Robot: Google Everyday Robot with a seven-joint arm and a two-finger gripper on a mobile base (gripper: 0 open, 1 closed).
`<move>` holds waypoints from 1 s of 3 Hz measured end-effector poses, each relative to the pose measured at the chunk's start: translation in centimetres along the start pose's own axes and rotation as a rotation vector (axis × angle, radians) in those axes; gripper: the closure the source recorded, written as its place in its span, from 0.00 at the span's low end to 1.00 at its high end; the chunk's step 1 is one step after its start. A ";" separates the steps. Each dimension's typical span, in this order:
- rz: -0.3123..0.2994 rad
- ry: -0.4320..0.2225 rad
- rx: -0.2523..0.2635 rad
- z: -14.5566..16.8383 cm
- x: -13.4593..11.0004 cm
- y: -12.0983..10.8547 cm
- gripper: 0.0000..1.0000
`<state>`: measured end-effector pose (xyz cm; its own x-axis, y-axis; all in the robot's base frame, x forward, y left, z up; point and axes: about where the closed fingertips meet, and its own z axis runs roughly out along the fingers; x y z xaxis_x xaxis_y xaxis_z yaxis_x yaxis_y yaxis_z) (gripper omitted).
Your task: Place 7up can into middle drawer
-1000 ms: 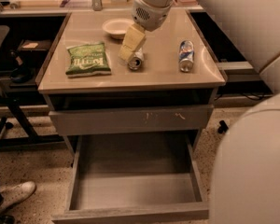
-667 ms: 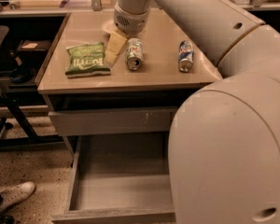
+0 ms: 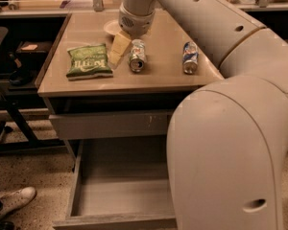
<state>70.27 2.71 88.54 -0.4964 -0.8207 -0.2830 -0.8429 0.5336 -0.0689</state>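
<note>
The robot's pale arm (image 3: 230, 128) is filling the right side of the view, its bulky lower link standing in front of the cabinet and its upper link reaching back across the counter (image 3: 158, 83). Below the counter, the middle drawer (image 3: 120, 195) is standing pulled far out, its deep grey tray showing bare and its right part hiding behind the arm. Above it, a closed drawer front (image 3: 105, 124) is sitting below a dark gap under the counter's edge. A green snack bag (image 3: 87, 61) is lying flat toward the left of the counter. The gripper (image 3: 115, 59) is hanging down between that bag and the 7up can (image 3: 137, 55), just beside the can; whether it is released or clenched cannot be told. The 7up can is lying on its side on the counter, its open end facing the front edge. A blue-and-white can (image 3: 190, 57) is lying on its side well apart to the right. A small pale dish (image 3: 110, 28) is sitting behind the gripper.
</note>
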 end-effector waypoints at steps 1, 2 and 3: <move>0.068 0.015 -0.027 1.7 0.2 -2.0 0.00; 0.108 0.009 -0.030 2.4 0.1 -3.6 0.00; 0.143 0.016 -0.038 3.2 0.2 -4.6 0.00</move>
<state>74.72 0.69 85.73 -0.6149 -0.7402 -0.2721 -0.7705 0.6374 0.0072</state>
